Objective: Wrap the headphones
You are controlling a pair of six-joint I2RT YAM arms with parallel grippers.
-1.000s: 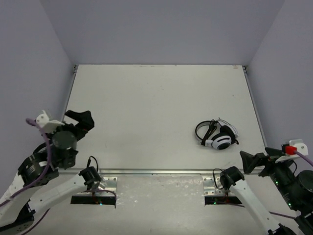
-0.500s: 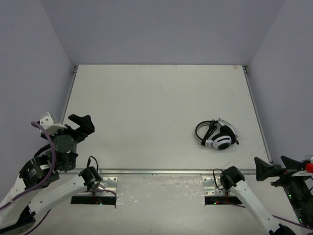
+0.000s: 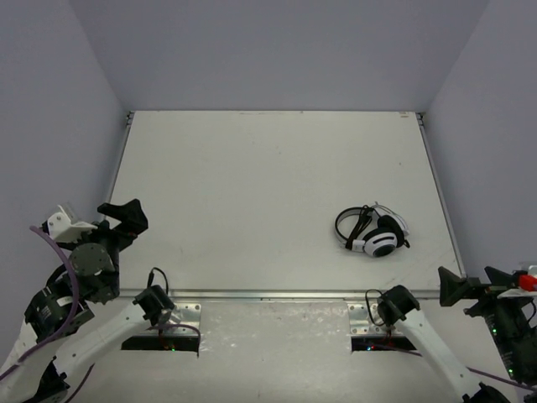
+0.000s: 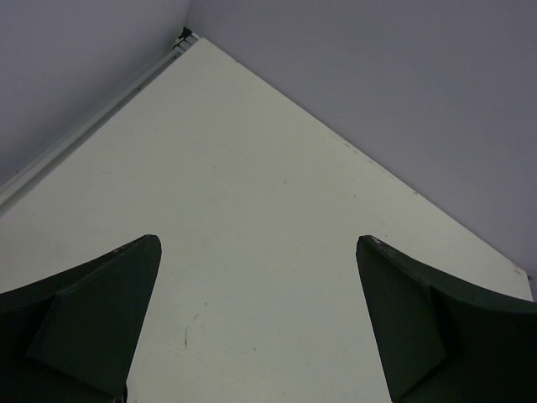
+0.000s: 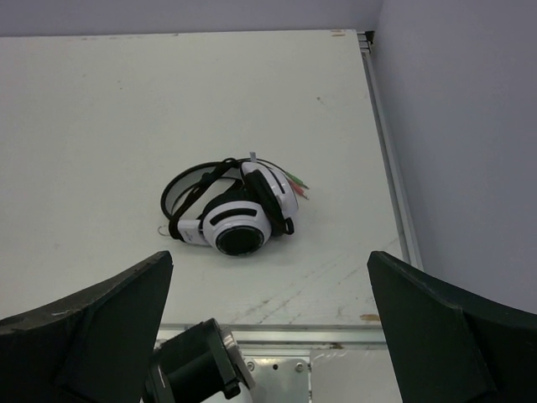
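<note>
Both arms have drawn back toward the near edge, the left end effector (image 3: 120,216) and the right end effector (image 3: 471,284) wide and empty. The headphones (image 3: 373,233) lie on the right side of the table (image 3: 252,168) with the cord gathered, so the wrapping seems finished.

The headphones (image 5: 239,228) lie on their side well ahead of my right fingers (image 5: 92,327), in line with the gap between them, white-and-black ear cups folded together, thin black headband looping to the left, black cord gathered close, and green and pink plugs poking out right.
</note>
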